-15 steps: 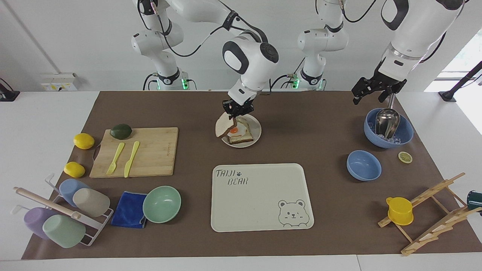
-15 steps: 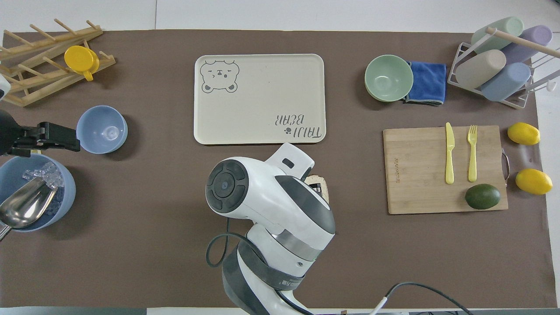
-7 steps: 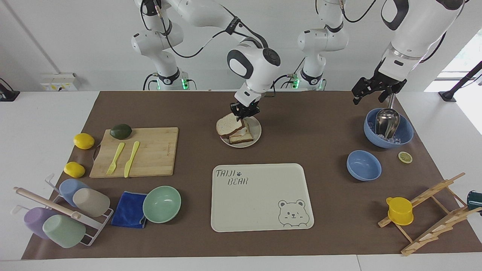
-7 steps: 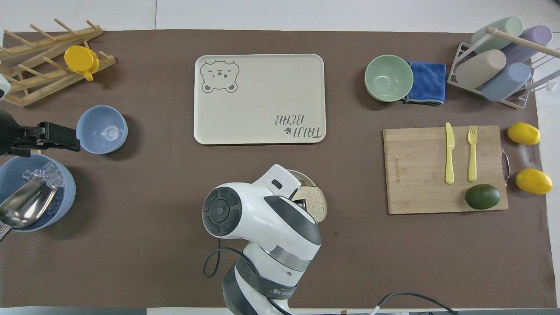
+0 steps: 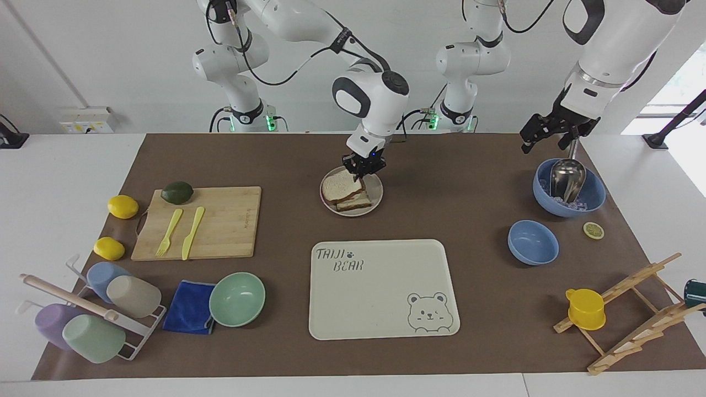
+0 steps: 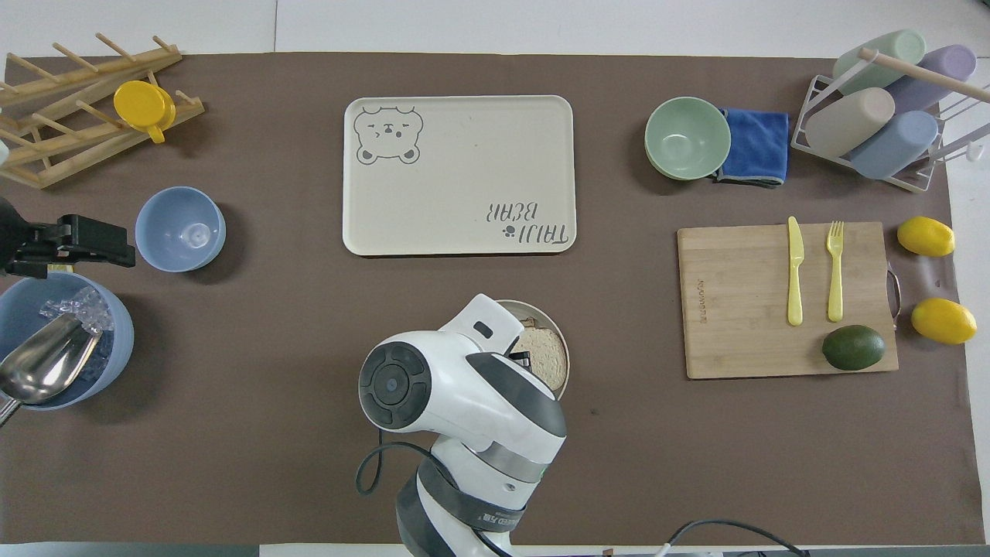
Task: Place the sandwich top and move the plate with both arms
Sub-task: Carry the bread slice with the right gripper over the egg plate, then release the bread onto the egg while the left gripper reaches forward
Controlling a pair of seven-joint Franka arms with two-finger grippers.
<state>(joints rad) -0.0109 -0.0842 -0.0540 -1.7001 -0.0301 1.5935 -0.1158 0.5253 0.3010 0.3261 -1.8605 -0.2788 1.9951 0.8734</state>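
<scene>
On the brown mat [image 5: 441, 182] before a white wall, the right gripper [image 5: 364, 167] pinches the sandwich top [image 5: 342, 186], seemingly resting on the plate [image 5: 377, 193] at frame centre, while the left gripper [image 5: 546, 132] waits wide upper right.

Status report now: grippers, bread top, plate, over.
Right gripper shut on bread top, low over plate. Left gripper open, waiting above ice bowl. Top lies on sandwich, not released. Nothing in the way.
</scene>
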